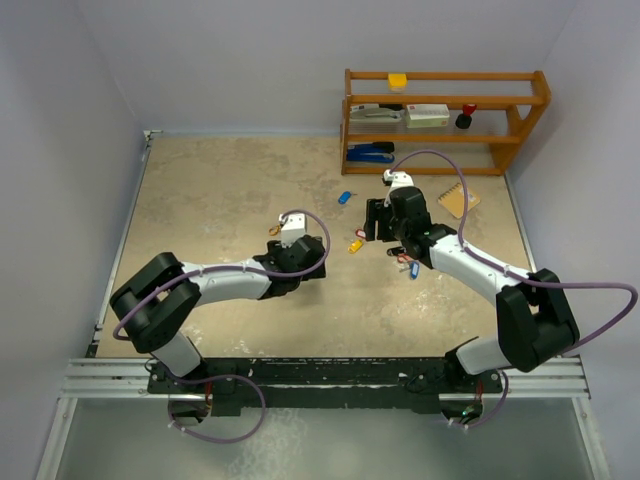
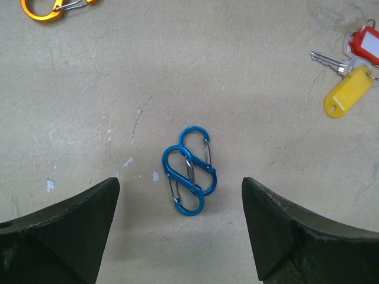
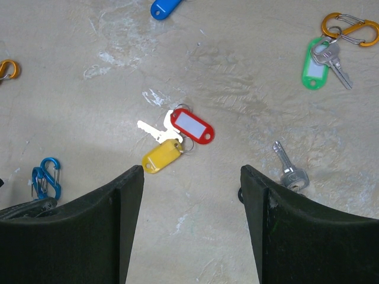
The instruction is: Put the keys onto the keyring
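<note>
Pick-up stage, by the looks: right gripper [image 3: 192, 177] hangs partly open over the red/yellow keys [image 3: 177, 139] lying mid-scene on the worktop [image 3: 249, 71]. Left gripper [image 2: 179, 189] hangs wide open over the blue clips [image 2: 189, 171], likely the keyring. Next, each probably needs to drop and pinch cleanly.

The left wrist view cuts off the orange clip [image 2: 44, 7] at its upper left. The right wrist view cuts off the blue tag [image 3: 166, 7] up top.

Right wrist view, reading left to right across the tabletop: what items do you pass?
orange clip → blue clips → yellow and red tagged keys → bare key → green-tagged key → second orange clip. The blue tag lies beyond the tagged pair and is left out.
</note>
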